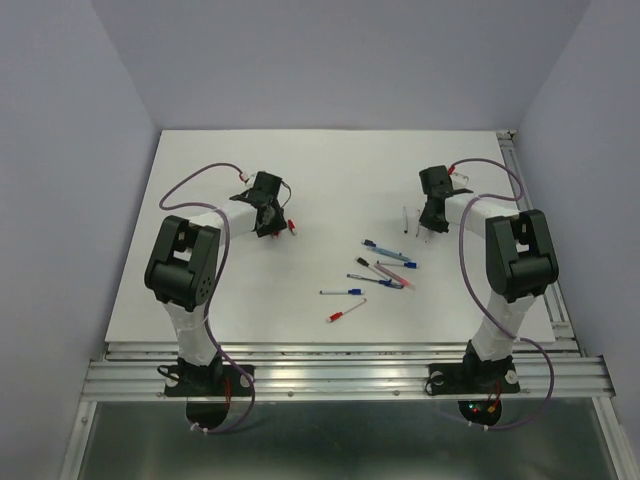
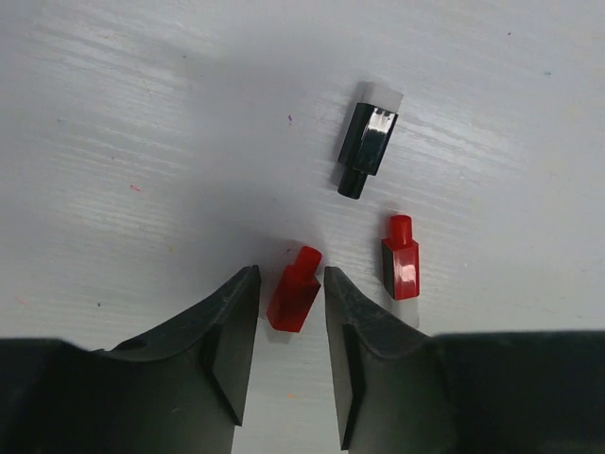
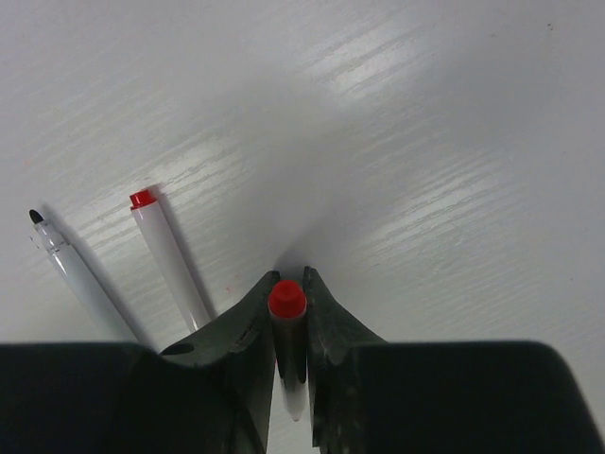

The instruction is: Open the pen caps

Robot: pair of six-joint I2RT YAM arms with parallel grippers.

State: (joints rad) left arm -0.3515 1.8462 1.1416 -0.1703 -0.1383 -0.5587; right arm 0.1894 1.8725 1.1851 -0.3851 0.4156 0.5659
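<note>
Low over the table, my left gripper stands open. A red pen cap lies on the table between its fingertips, with a small gap on either side. A second red cap lies just to the right, and a black cap lies farther ahead. My right gripper is shut on a white pen with a red end that points forward between its fingers. Several capped pens lie in the middle of the table.
Beside my right gripper lie a white pen with a red end and a clear pen with a black tip. A blue-ended pen and a red one lie nearer the front edge. A metal rail borders the table's right side.
</note>
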